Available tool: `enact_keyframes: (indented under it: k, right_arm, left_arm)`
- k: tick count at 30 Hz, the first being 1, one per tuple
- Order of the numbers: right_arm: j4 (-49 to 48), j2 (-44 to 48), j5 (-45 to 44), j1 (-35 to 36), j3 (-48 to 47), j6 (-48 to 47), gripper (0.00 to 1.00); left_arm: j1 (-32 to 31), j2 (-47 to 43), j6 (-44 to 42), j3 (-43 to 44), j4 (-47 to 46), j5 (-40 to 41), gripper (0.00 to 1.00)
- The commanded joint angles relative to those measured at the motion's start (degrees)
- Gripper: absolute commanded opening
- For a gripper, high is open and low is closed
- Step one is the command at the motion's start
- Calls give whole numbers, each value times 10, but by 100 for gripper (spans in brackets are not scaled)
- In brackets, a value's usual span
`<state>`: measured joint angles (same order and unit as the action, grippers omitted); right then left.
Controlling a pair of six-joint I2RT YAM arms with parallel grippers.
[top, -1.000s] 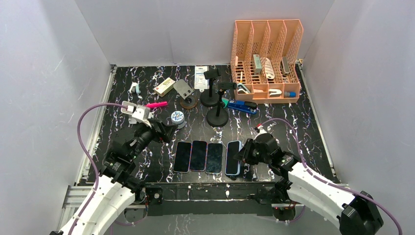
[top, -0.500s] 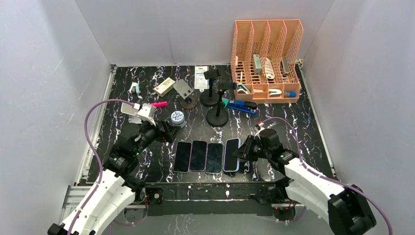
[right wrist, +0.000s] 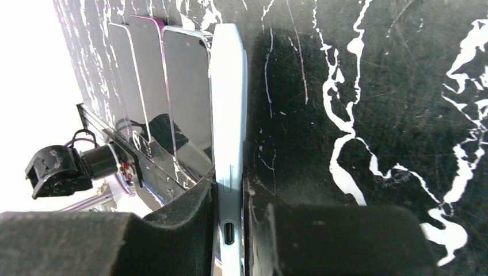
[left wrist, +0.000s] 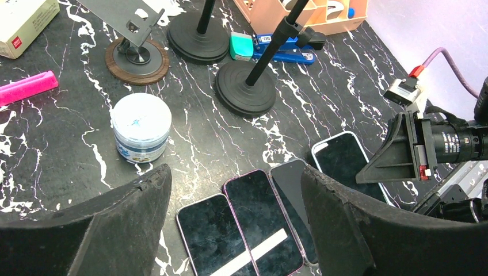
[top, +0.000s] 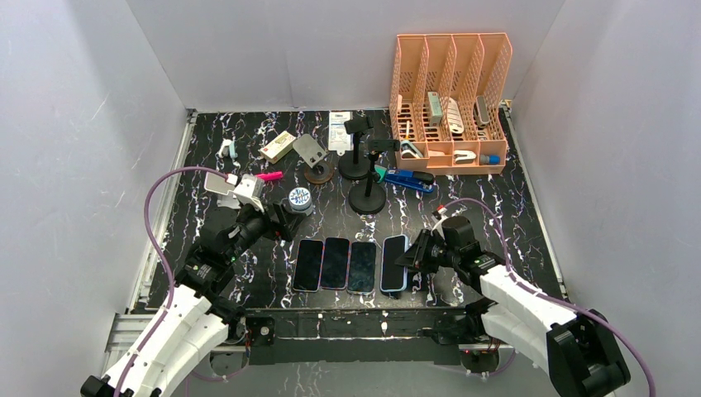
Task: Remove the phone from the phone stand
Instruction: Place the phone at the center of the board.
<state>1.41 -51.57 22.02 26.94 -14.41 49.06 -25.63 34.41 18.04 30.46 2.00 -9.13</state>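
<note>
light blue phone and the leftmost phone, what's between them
The row's second phone and third phone, lying flat side by side; the top view shows it.

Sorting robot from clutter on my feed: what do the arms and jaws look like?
The left arm and right arm: white shells by the base, black links and wrists, a purple cable looping along each. Jaws are broad, black, rough-faced.
</note>
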Motion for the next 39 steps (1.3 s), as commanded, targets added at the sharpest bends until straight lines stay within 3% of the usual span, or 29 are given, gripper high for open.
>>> enact_keyframes:
  k: [1,39]
  right_arm:
    - [15,23,-6,-5,-11,-27,1]
    - [-9,-56,23,-5,2,-63,4]
  left_arm:
    - [0,-3,1,7,2,8,80]
    - [0,5,-3,6,1,1,80]
